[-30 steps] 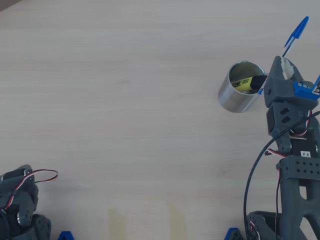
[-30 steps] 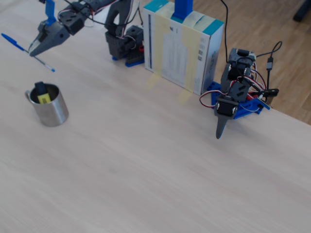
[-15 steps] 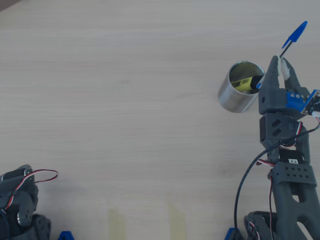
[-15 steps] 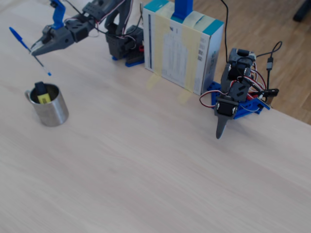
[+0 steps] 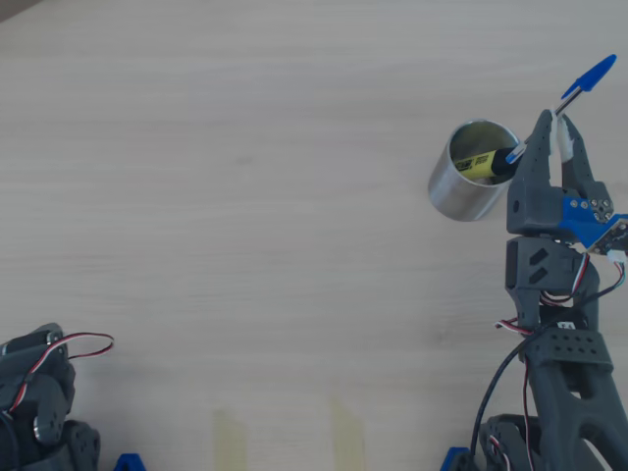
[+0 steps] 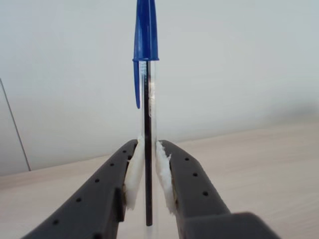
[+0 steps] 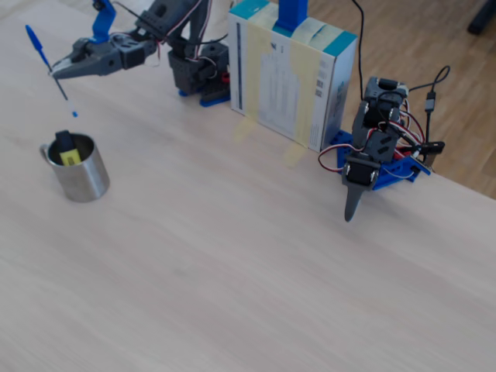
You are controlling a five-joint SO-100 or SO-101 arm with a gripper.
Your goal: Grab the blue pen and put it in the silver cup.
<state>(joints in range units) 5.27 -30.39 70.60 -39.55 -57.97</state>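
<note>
Pinching the blue pen (image 6: 147, 94) by its clear barrel, the gripper (image 6: 148, 186) has both white-padded fingers (image 6: 133, 174) pressed against it from either side — the pen stands between them with its blue cap pointing away from the wrist camera. In the fixed view the gripper (image 7: 56, 73) is raised above the table (image 7: 248, 256), and the pen (image 7: 48, 68) runs steeply through its tips, cap up and plugged back end down. Below those tips and slightly toward the camera sits the silver cup (image 7: 77, 172), upright on the table, with a yellow highlighter (image 7: 67, 150) leaning inside it. From overhead, the pen (image 5: 569, 93) crosses the gripper's tips (image 5: 549, 123) on a slant — its lower end lies over the rim of the cup (image 5: 471, 182), beside the highlighter (image 5: 481, 163), and its cap reaches outward past the fingers.
</note>
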